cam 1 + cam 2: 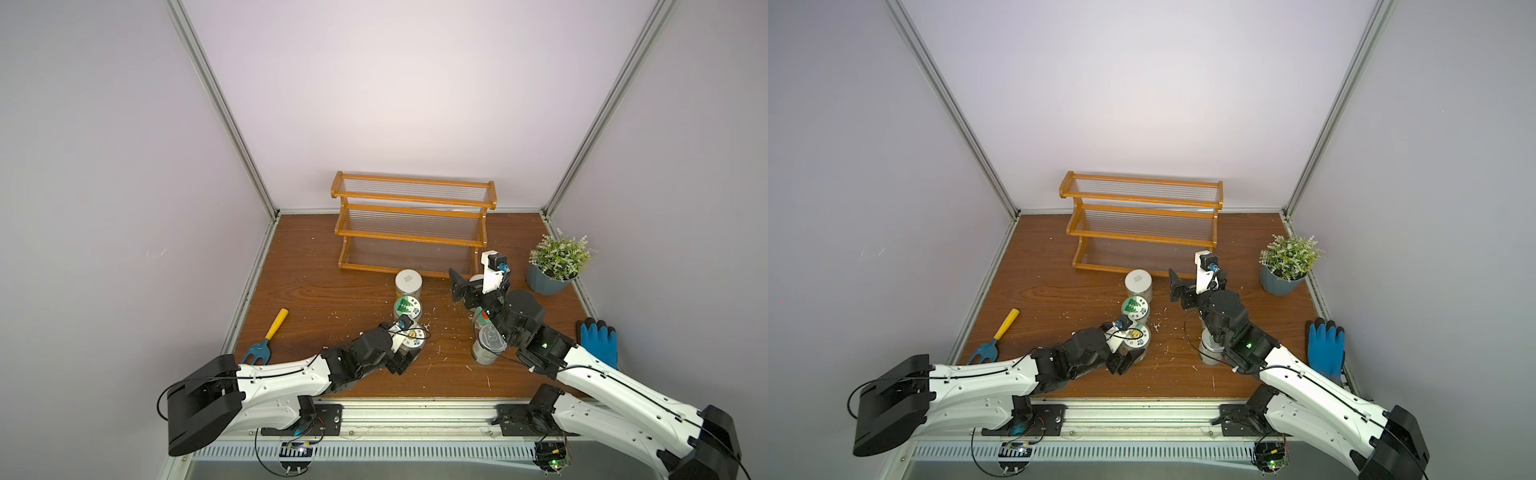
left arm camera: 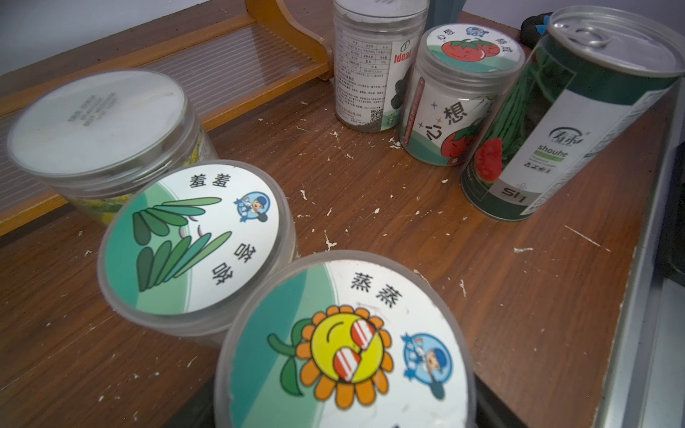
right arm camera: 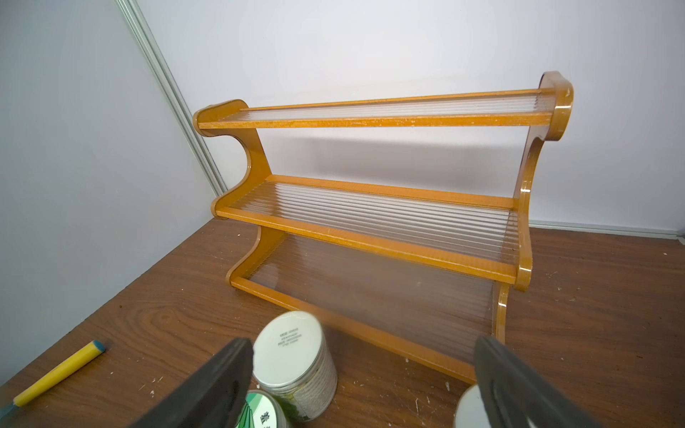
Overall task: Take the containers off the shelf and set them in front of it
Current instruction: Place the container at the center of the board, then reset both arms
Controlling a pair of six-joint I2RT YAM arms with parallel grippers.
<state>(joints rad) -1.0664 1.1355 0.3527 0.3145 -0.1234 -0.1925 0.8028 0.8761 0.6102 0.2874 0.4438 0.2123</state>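
Left end effector [image 1: 402, 360]: lower centre of a top view, pinching the sunflower jar [image 2: 344, 352] by its sides. From here, the jar looks to be standing on the counter [image 2: 407, 222].
Step, as I read it: letting go of this jar. It seems to be the last one to set down.
How I'd do it: spread the jaws fully before moving, then pull back low towards the bottom of the top view. I would not swing sideways.
Leaf jar [image 2: 192, 237]: just beyond the sunflower jar and tight beside it. I cannot tell if they touch, so a crooked exit could knock it.
Can [image 2: 578, 111]: right of centre in both top views, upright and partly behind my right arm.
Tomato jar [image 2: 463, 92]: just past the can, upright.
Plain-lid jar [image 2: 96, 122]: further up the frame, right at the shelf's front rail.
Black-label jar [image 2: 374, 66]: by the shelf's lower right corner, beneath my right arm.
Right end effector [image 3: 367, 385]: jaws spread wide, holding nothing, hovering above that corner. I'd keep it parked.
Shelf [image 3: 370, 241]: upper centre, all three tiers bare, so all six containers are in front of it.
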